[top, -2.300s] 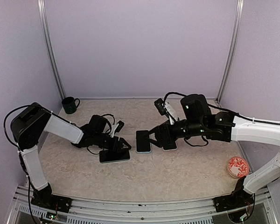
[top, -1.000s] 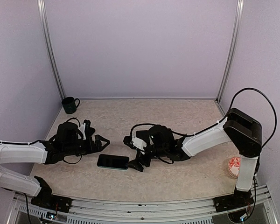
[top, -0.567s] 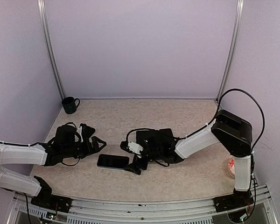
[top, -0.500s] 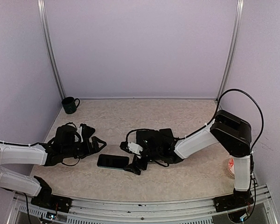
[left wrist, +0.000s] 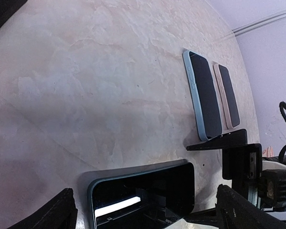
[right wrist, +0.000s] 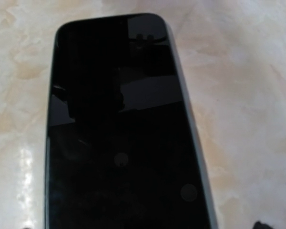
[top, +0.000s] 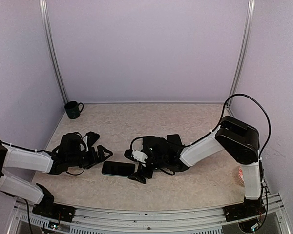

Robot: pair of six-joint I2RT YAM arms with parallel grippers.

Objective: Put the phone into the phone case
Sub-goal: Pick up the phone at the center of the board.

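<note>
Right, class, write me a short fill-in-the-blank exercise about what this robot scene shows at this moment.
1. The phone lies flat on the table with its dark screen facing ____.
2. The left gripper and the right gripper both stand ____, holding nothing.
3. The dark mug stands in the far ____ corner of the table.
4. The phone lies ____ the two grippers.

Missing words: up; open; left; between

phone (top: 118,168): flat on table (top: 195,183), centre front
left gripper (top: 100,154): just left of phone
right gripper (top: 138,165): just right of phone
mug (top: 73,109): far behind phone, left corner
</note>
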